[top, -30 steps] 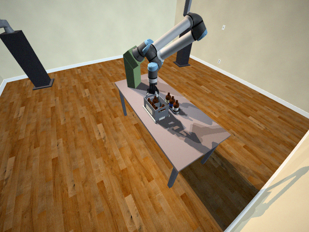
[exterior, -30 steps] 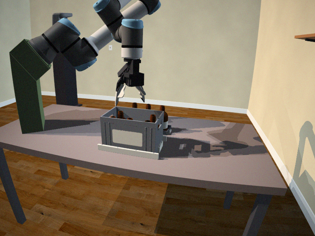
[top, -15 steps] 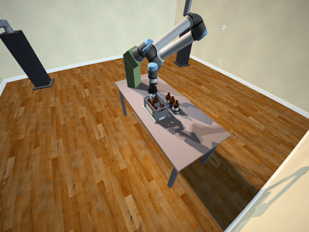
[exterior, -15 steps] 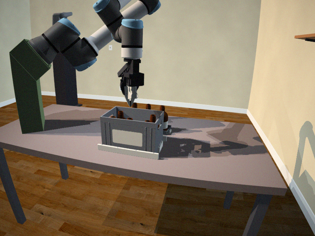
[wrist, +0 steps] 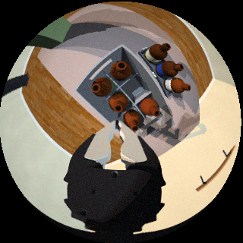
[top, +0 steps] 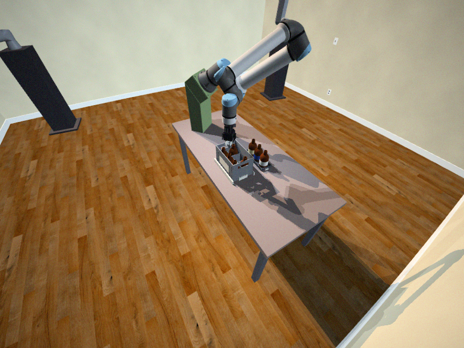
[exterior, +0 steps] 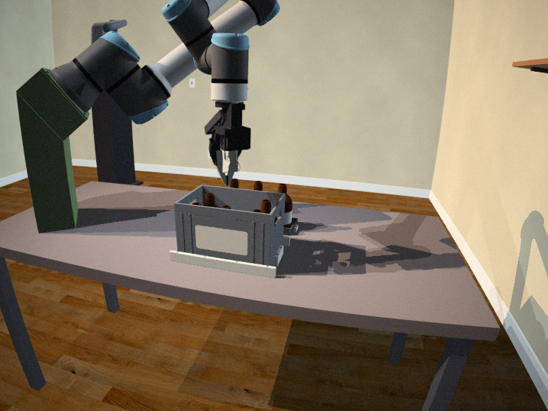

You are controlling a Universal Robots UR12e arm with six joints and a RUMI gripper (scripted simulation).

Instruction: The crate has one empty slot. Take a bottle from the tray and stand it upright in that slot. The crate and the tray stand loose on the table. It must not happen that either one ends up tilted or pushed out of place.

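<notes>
The grey crate [top: 234, 165] stands on the table and holds several brown bottles. In the wrist view one slot [wrist: 137, 89] of the crate [wrist: 121, 93] is empty, on the side nearest the tray. Three brown bottles [top: 258, 151] stand upright on the small tray [top: 262, 168] beside the crate; they also show in the wrist view [wrist: 168, 69]. My gripper [exterior: 228, 178] [top: 228, 141] is shut and empty. It points down just above the crate's far rim, touching no bottle. In the wrist view the fingertips meet near the crate's end.
The arm's green base [exterior: 44, 150] stands on the table's left end. A white strip [exterior: 223, 263] lies along the crate's front foot. Two dark pillars stand on the wooden floor behind the table.
</notes>
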